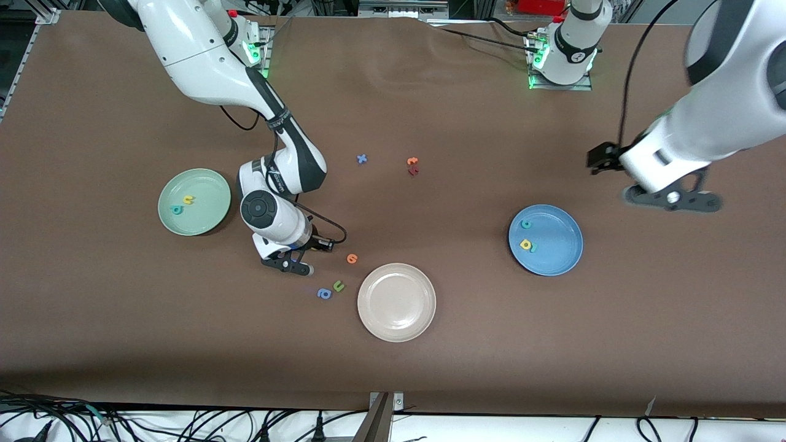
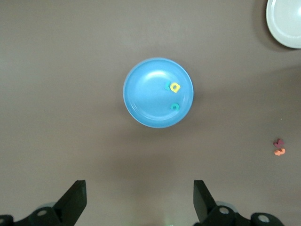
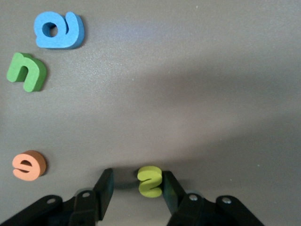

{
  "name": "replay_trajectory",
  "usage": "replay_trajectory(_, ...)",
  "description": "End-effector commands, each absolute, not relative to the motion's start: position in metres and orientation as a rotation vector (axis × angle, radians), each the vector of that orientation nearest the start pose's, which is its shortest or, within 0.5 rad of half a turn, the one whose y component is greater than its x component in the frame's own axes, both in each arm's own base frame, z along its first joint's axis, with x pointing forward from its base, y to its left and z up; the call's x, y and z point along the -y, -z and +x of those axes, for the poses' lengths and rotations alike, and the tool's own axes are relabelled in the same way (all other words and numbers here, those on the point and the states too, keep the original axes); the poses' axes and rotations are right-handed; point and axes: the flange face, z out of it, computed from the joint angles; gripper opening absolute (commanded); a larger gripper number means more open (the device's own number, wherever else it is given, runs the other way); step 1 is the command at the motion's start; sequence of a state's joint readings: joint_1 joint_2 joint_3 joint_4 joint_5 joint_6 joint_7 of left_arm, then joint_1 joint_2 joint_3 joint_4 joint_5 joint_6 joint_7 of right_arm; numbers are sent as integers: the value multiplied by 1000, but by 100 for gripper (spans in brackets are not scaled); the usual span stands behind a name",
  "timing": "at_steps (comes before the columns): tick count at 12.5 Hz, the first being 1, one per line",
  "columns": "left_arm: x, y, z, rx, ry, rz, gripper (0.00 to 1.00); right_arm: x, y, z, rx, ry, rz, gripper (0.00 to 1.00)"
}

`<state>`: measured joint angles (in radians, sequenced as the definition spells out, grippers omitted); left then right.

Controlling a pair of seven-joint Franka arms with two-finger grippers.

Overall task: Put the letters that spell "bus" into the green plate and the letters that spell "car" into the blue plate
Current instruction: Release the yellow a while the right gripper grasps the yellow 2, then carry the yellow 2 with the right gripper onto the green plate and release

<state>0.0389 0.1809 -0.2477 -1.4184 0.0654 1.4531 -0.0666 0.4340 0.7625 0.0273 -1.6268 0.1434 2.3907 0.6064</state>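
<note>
Matt brown table covering [image 1: 466,104], cloth-like, faintly rippled up at twelve o'clock. The letters look like soft foam, dull and slightly grainy: the yellow "s" [image 3: 150,181], the green "u" [image 3: 26,71], the blue round letter [image 3: 59,30], the orange letter [image 3: 29,165]. Smooth plastic-looking plates now: the blue plate [image 2: 141,101] with a soft sheen, the green plate [image 1: 206,212] and the beige plate [image 1: 396,313] likewise. Arm shells are glossy white; gripper fingers [image 3: 103,188] matt black.

Yellow "s" [image 3: 150,181] flat on table
</note>
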Motion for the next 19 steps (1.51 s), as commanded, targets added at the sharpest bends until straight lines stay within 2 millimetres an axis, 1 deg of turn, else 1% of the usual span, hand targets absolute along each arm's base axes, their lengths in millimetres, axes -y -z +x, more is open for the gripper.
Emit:
replay_trajectory(1,70,-603,526,-232,-57,-3162,100,-303,-170,622,-370,-107,-3014,43)
replay_trajectory(2,64,-604,524,-220,-45,-3175,100,-298,-171,625,-349,-97,-3023,43)
replay_trajectory(3,64,-605,525,-223,-37,-3170,100,-296,-169,625,-313,-99,-3027,43)
replay_trajectory(4,62,-605,527,-216,-38,-3160,100,-296,-168,624,-313,-101,-3028,43)
replay_trajectory(5,64,-600,529,-211,-57,-3152,100,-296,-168,624,-318,-103,-3028,38)
replay_trajectory(6,61,-603,533,-209,-54,-3139,100,-296,-168,624,-313,-103,-3029,25)
replay_trajectory(7,65,-606,538,-216,-82,-3137,100,-296,-168,624,-313,-103,-3029,12)
replay_trajectory(8,67,-609,549,-220,-128,-3138,100,-296,-168,624,-316,-103,-3028,1)
replay_trajectory(9,62,-606,562,-206,-145,-3141,100,-297,-168,623,-313,-103,-3029,0)
replay_trajectory(12,58,-613,559,-199,-119,-3145,100,-293,-176,625,-312,-113,-3037,0)
replay_trajectory(13,58,-614,558,-208,-117,-3144,100,-290,-190,628,-313,-117,-3038,0)
replay_trajectory(16,61,-613,558,-211,-122,-3128,100,-264,-234,639,-331,-175,-3074,0)
replay_trajectory(17,67,-612,558,-226,-120,-3111,100,-249,-250,641,-316,-214,-3096,0)
replay_trajectory(18,73,-614,557,-232,-109,-3085,100,-228,-265,642,-285,-267,-3121,0)
replay_trajectory(19,76,-613,556,-198,-101,-3090,100,-204,-278,641,-253,-343,-3144,0)
